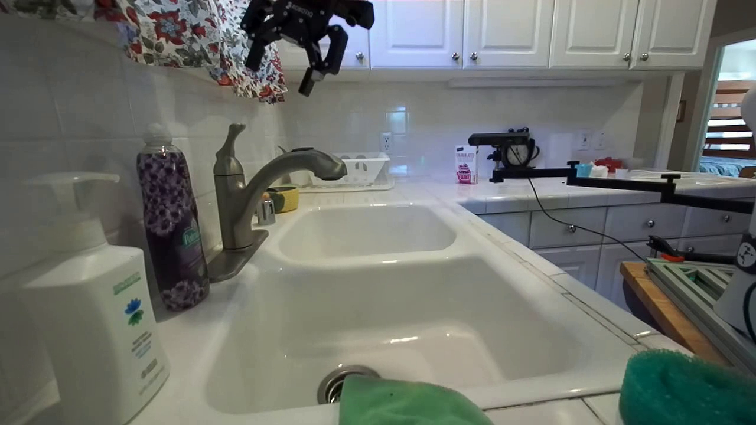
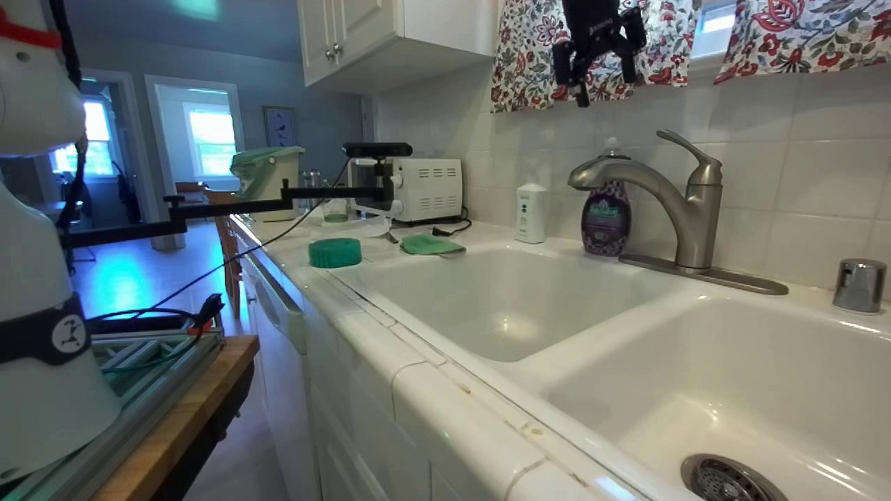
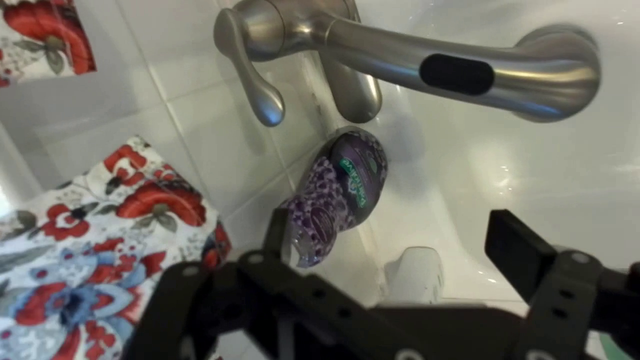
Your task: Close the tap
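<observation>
The tap, a brushed grey-metal faucet, stands at the sink's wall side in both exterior views (image 1: 230,203) (image 2: 699,223). Its arched spout (image 3: 400,55) crosses the top of the wrist view. Its slim lever (image 3: 250,75) rises on top and points toward the soap bottles' side; it also shows in both exterior views (image 1: 231,141) (image 2: 689,147). No water stream shows under the spout. My gripper is open and empty, high above the tap's level, in front of the curtain in both exterior views (image 1: 281,69) (image 2: 602,82). In the wrist view its fingers (image 3: 395,237) are apart, touching nothing.
A purple-patterned bottle (image 1: 171,227) (image 3: 345,185) and a white pump dispenser (image 1: 97,319) stand beside the tap along the wall. A floral curtain (image 3: 125,240) hangs close to the gripper. The double sink (image 2: 522,372) lies in front. A green sponge (image 2: 334,252) is on the counter.
</observation>
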Controlling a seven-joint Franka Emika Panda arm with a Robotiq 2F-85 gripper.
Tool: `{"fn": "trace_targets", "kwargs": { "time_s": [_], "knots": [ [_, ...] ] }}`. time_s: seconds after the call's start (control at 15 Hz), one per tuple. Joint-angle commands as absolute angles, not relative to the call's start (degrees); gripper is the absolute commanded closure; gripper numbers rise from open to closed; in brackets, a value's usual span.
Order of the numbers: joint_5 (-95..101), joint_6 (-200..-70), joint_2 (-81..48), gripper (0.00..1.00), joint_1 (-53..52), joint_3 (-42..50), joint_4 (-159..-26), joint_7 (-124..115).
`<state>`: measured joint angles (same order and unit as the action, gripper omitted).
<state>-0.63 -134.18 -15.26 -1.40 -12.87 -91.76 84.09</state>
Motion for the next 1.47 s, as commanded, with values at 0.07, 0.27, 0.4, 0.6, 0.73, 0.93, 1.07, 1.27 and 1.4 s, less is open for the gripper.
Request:
{"fn": "trace_targets", "kwargs": {
  "time_s": [0.07,0.27,0.4,0.6,0.73,0.93,1.07,1.27,1.4],
  "knots": [
    [0.51,-123.67,-10.72,0.00,-3.10,-10.69,-92.31,80.17],
    [5.12,-117.44,-8.93,0.00,-4.15,-8.87,-91.68,72.48],
    [7.62,-114.01,-8.08,0.00,-4.58,-8.23,-91.62,68.39],
    [6.05,-114.19,-8.28,0.00,-4.08,-8.50,-91.31,70.49],
    [6.04,-114.27,-8.33,0.00,-4.10,-8.51,-91.31,70.49],
    [6.04,-114.28,-8.35,0.00,-4.11,-8.50,-91.32,70.49],
    [6.04,-114.28,-8.35,0.00,-4.11,-8.50,-91.32,70.49],
    [6.04,-114.28,-8.35,0.00,-4.11,-8.50,-91.32,70.49],
    [6.04,-114.28,-8.35,0.00,-4.11,-8.50,-91.32,70.49]
  ]
}}
